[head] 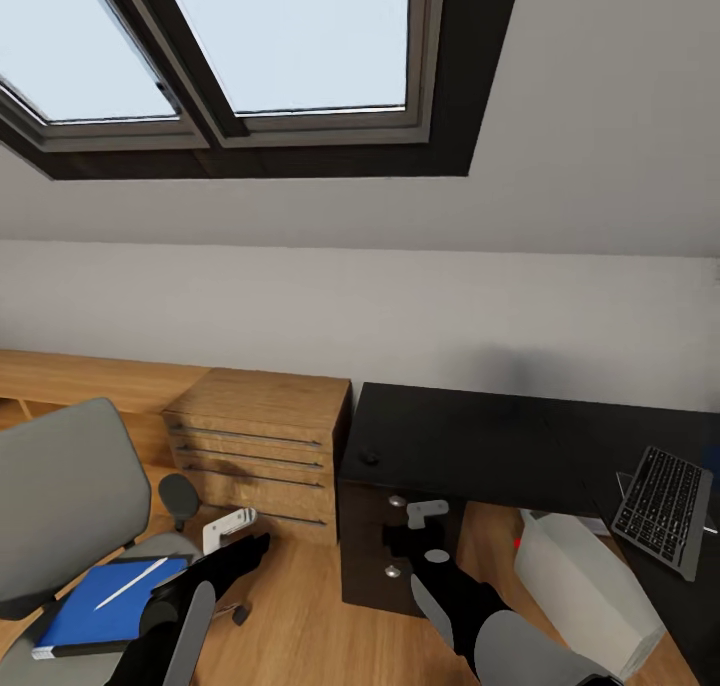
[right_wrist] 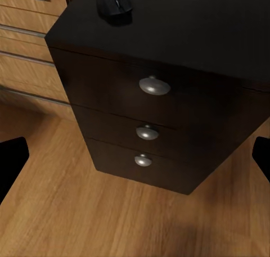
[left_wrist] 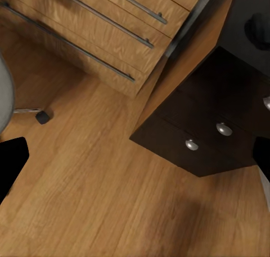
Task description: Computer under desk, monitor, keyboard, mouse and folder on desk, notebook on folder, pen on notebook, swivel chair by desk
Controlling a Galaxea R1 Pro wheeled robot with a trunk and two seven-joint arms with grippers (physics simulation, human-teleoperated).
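Probably the folder point(head: 105, 611) comes next: it lies on the swivel chair point(head: 60, 496) seat beside the desk point(head: 500, 446), pen point(head: 132, 582) on top, so lift it level to keep the pen from rolling off. Both the left gripper point(head: 232, 528) and right gripper point(head: 425, 516) hang spread wide over the floor, holding nothing, touching nothing

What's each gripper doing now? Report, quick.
Left gripper: open, holding nothing, above the floor.
Right gripper: open, holding nothing, in front of the desk drawers.
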